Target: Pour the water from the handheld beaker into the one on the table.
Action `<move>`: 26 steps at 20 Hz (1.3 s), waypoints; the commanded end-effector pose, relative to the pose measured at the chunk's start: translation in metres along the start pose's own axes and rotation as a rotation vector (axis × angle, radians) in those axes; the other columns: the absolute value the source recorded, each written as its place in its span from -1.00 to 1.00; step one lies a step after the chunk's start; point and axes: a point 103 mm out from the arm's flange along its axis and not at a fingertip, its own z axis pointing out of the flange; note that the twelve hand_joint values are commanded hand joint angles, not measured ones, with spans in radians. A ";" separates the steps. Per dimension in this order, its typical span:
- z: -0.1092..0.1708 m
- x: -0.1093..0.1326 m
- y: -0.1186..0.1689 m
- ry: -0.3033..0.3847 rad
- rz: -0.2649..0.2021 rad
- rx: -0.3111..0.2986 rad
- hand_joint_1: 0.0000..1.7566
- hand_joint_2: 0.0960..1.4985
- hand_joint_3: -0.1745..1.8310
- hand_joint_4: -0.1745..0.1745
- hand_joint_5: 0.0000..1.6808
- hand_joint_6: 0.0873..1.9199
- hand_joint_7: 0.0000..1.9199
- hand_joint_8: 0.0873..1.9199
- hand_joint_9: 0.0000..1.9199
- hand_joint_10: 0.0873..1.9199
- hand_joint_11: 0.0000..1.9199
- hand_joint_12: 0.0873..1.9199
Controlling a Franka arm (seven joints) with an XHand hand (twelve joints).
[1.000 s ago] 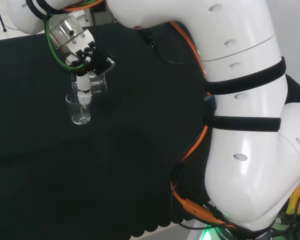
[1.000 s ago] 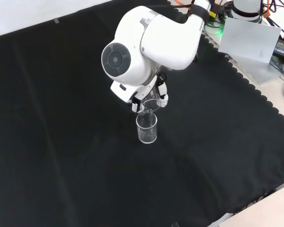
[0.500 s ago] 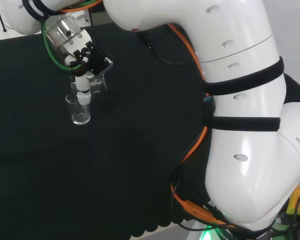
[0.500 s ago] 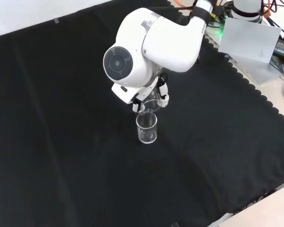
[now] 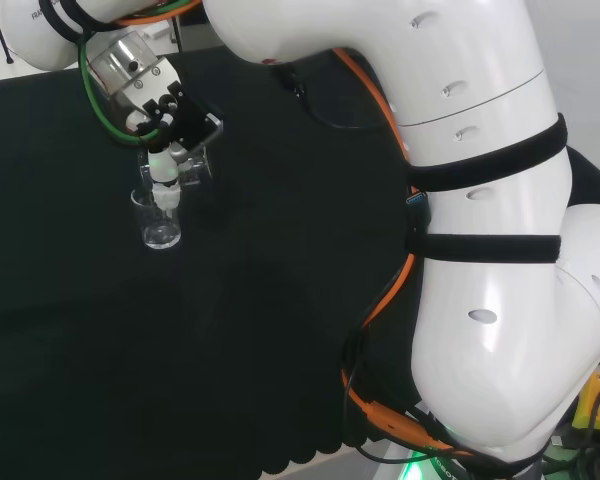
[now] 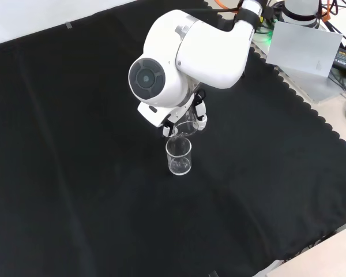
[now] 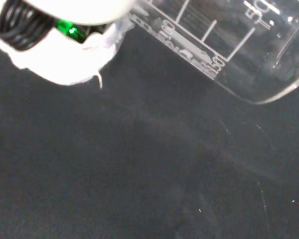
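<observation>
A clear glass beaker [image 5: 161, 219] [image 6: 179, 156] stands upright on the black cloth. Just above its rim the hand [image 5: 170, 125] [image 6: 191, 115] is shut on a second clear beaker [image 5: 193, 163] [image 6: 182, 127] [image 7: 224, 40], which is tipped over toward the standing one. In the front view the arm's big white link covers most of the hand. The wrist view looks along the held beaker's printed scale, with a white fingertip [image 7: 65, 59] beside it. Water in either beaker is too faint to make out.
Black cloth [image 6: 75, 173] covers the bench around the beakers, with a scalloped edge [image 6: 311, 124] at the front view's right. The arm's white links [image 5: 480, 250] stand at the head view's right. Grey boxes and cables [image 6: 311, 52] lie beyond the cloth.
The hand with the held beaker has stayed over the standing beaker. The standing beaker has not moved.
</observation>
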 end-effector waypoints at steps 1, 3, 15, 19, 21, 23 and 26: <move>-0.002 0.004 -0.002 -0.013 0.008 0.001 0.30 -0.25 -0.02 0.33 0.42 -0.13 0.77 -0.78 0.59 -0.54 0.41 -0.18; -0.003 0.005 -0.002 -0.013 0.008 0.000 0.30 -0.25 -0.02 0.33 0.42 -0.13 0.77 -0.78 0.59 -0.54 0.42 -0.18; -0.007 0.004 -0.004 -0.007 0.004 0.001 0.30 -0.25 -0.03 0.33 0.42 -0.13 0.77 -0.77 0.59 -0.53 0.42 -0.18; -0.008 0.006 -0.004 -0.004 0.000 0.000 0.30 -0.24 -0.03 0.32 0.42 -0.13 0.76 -0.75 0.57 -0.50 0.42 -0.18; -0.010 0.012 -0.004 -0.010 0.004 -0.002 0.30 -0.24 -0.03 0.31 0.42 -0.13 0.76 -0.74 0.57 -0.49 0.42 -0.18; -0.010 0.013 -0.004 -0.010 0.001 -0.002 0.30 -0.24 -0.03 0.31 0.42 -0.13 0.76 -0.74 0.57 -0.49 0.42 -0.18; -0.008 0.008 -0.004 0.003 -0.009 -0.006 0.30 -0.24 -0.03 0.31 0.42 -0.13 0.76 -0.74 0.57 -0.49 0.42 -0.18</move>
